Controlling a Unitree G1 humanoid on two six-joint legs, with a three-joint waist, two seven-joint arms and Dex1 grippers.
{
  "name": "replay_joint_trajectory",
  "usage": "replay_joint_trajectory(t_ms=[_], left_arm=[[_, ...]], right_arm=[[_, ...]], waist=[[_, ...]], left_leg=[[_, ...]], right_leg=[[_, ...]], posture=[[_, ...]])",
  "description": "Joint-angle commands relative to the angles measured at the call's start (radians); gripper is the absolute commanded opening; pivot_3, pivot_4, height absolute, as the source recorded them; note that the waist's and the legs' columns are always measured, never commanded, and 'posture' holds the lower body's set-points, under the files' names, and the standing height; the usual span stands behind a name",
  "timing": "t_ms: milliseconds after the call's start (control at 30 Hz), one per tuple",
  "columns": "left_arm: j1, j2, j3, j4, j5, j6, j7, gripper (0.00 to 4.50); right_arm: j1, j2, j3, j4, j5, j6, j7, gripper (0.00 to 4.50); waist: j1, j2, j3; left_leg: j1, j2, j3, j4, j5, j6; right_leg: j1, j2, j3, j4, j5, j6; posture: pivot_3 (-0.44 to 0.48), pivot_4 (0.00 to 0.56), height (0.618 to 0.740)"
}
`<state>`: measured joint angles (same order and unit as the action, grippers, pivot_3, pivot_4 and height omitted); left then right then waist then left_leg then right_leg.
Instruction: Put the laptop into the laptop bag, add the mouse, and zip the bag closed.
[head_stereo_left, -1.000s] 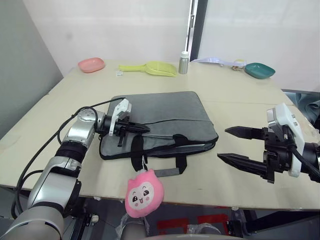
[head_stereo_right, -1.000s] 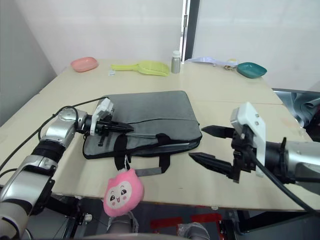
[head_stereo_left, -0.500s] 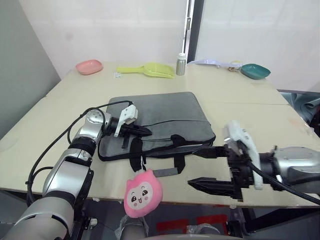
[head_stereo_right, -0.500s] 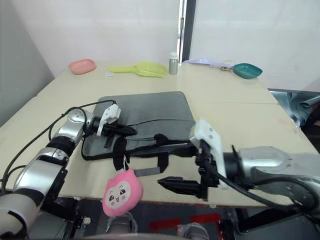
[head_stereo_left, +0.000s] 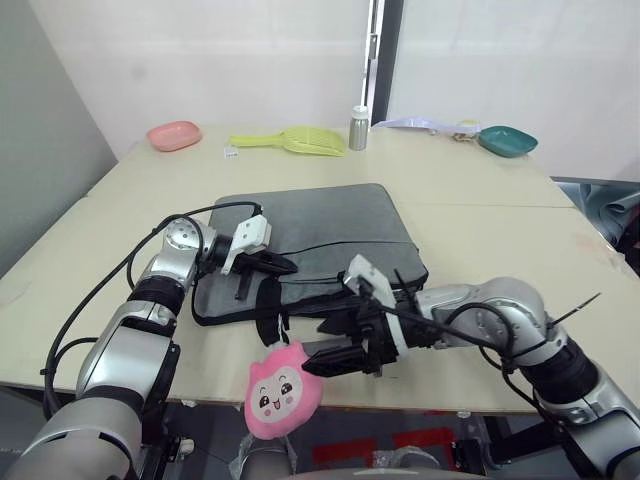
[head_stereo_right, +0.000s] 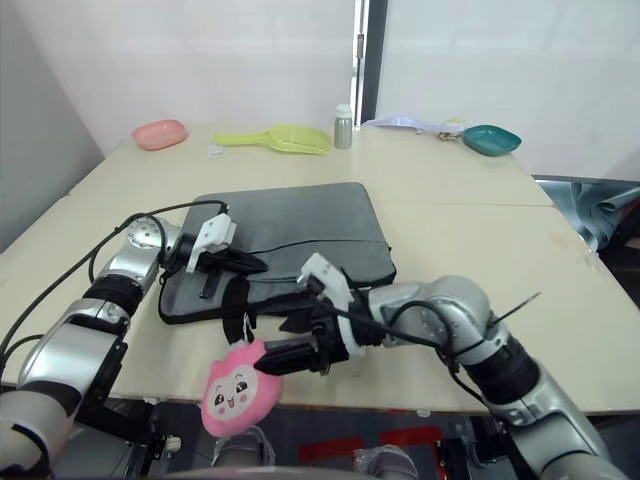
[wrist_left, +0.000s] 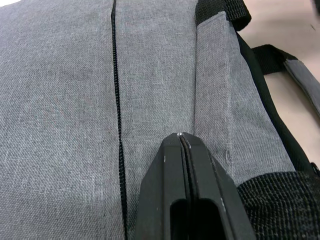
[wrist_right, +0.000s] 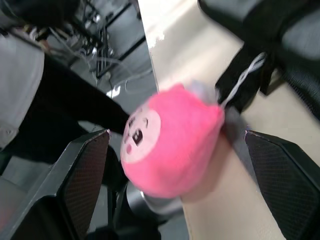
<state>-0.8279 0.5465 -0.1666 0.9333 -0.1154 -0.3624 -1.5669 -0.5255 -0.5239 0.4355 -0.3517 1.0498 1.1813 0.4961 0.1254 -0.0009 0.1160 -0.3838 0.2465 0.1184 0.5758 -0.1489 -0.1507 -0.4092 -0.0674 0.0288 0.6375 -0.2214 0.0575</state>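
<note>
The grey laptop bag (head_stereo_left: 325, 225) lies flat in the middle of the table, its black handles (head_stereo_left: 270, 310) toward the front edge. A pink plush toy (head_stereo_left: 283, 391) hangs from the bag over the table's front edge. My left gripper (head_stereo_left: 285, 266) is shut and rests on the bag's top near its left end, beside the black zipper line (wrist_left: 116, 80). My right gripper (head_stereo_left: 322, 345) is open at the bag's front edge, one finger either side of the plush toy (wrist_right: 170, 145) without touching it. The laptop and the mouse are out of view.
Along the table's far edge stand a pink dish (head_stereo_left: 173, 135), a yellow scoop (head_stereo_left: 300, 140), a small silver bottle (head_stereo_left: 358, 128), a white strap (head_stereo_left: 420, 124) and a teal dish (head_stereo_left: 507, 141). Bare tabletop (head_stereo_left: 500, 240) stretches right of the bag.
My right arm has swept left from the table's right side to the bag's front edge, staying open, and now brackets the plush toy. The left gripper has stayed shut on the bag.
</note>
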Motion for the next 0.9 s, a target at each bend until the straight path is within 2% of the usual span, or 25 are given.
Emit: replay_joint_trajectory(t_ms=[33,300,400,567,633,700,767,900], left_arm=[[0.046,0.032,-0.017,-0.009,0.030,0.003,-0.040,0.06],[0.064,0.043,-0.024,-0.030,0.043,-0.022,-0.037,0.06],[0.062,0.040,-0.026,-0.026,0.045,-0.027,-0.034,0.00],[0.069,0.040,-0.031,-0.029,0.048,-0.038,-0.031,0.00],[0.071,0.040,-0.030,-0.030,0.046,-0.034,-0.028,0.00],[0.073,0.039,-0.028,-0.030,0.044,-0.032,-0.026,0.00],[0.074,0.038,-0.027,-0.031,0.042,-0.028,-0.024,0.00],[0.079,0.036,-0.026,-0.034,0.042,-0.027,-0.019,0.00]], right_arm=[[-0.041,0.034,0.052,0.042,-0.096,-0.011,0.051,4.50],[-0.063,0.142,0.105,0.123,-0.218,-0.005,0.124,4.50],[-0.076,0.180,0.118,0.173,-0.261,-0.007,0.150,3.67],[-0.084,0.214,0.125,0.193,-0.309,-0.022,0.191,1.85],[-0.083,0.222,0.114,0.196,-0.322,-0.024,0.201,1.41],[-0.082,0.224,0.099,0.191,-0.331,-0.023,0.210,0.56],[-0.083,0.218,0.079,0.177,-0.333,-0.023,0.221,0.01],[-0.082,0.183,0.004,0.106,-0.299,-0.007,0.248,0.01]], waist=[[-0.006,0.000,0.000],[-0.017,0.000,0.000],[-0.020,0.001,0.000],[-0.020,0.001,0.000],[-0.020,0.001,0.000],[-0.020,0.001,0.000],[-0.020,0.001,0.000],[-0.019,0.001,0.000]], left_leg=[[0.000,0.000,0.000,0.000,0.000,0.000],[0.000,0.000,0.000,-0.001,0.000,-0.001],[0.000,0.000,0.000,-0.001,0.000,-0.001],[0.000,0.000,0.000,-0.002,0.000,-0.001],[0.000,0.000,0.000,-0.002,0.000,-0.001],[0.000,0.000,0.000,-0.002,0.000,-0.001],[0.000,0.000,0.000,-0.002,0.000,-0.001],[0.000,0.000,0.000,-0.002,0.000,-0.001]], right_leg=[[0.000,0.000,0.000,0.000,0.000,0.000],[0.000,0.000,0.000,0.000,-0.001,0.000],[0.000,0.000,0.000,0.000,-0.001,0.000],[0.000,0.000,0.000,-0.001,-0.001,0.000],[0.000,0.000,0.000,-0.001,-0.001,0.000],[0.000,0.000,0.000,-0.001,-0.001,0.000],[0.000,0.000,0.000,-0.001,-0.001,0.000],[0.000,0.000,0.000,-0.002,-0.001,0.000]], posture=[[0.000,0.150,0.740],[0.000,0.150,0.740],[0.000,0.150,0.740],[0.000,0.150,0.740],[0.000,0.150,0.740],[0.000,0.150,0.740],[0.000,0.150,0.740],[0.000,0.150,0.740]])
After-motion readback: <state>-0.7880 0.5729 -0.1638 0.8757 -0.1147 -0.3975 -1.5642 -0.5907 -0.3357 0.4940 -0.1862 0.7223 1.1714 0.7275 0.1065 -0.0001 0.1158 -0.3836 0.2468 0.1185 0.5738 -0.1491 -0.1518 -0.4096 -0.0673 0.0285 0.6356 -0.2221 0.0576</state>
